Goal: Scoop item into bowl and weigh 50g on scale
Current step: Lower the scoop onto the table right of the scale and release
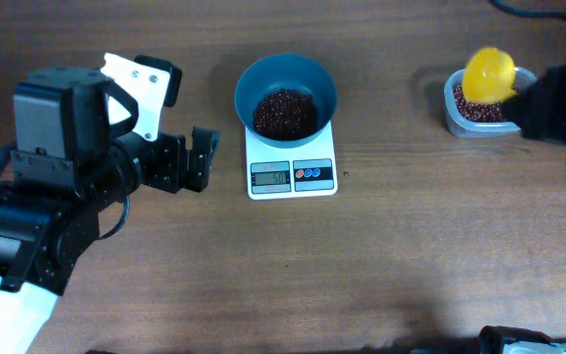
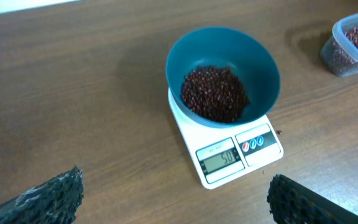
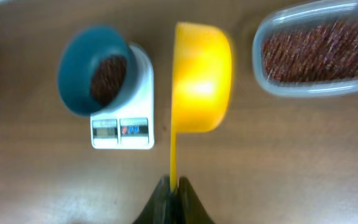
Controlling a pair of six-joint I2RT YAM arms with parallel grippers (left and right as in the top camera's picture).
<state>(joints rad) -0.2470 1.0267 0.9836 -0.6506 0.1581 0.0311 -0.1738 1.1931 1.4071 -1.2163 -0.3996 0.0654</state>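
beans (image 2: 215,93) heaped in teal bowl (image 2: 260,68) on scale (image 2: 275,149), mid-table. r gripper (image 3: 173,186) clamped on handle of yellow scoop (image 3: 201,81) near tub (image 3: 309,92); l gripper (image 2: 176,202) spread wide, empty. best: check display (image 2: 221,158), adjust beans v slowly.

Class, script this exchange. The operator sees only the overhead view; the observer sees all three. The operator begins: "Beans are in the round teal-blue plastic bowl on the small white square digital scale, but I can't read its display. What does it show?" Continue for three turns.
Observer: In the left wrist view, the grey display of the small white square digital scale looks like it reads 50, though the digits are small.
Operator: What holds the yellow plastic scoop? I see only a dark shape beside it.
Observer: The right wrist view shows the right gripper shut on the scoop's thin handle.
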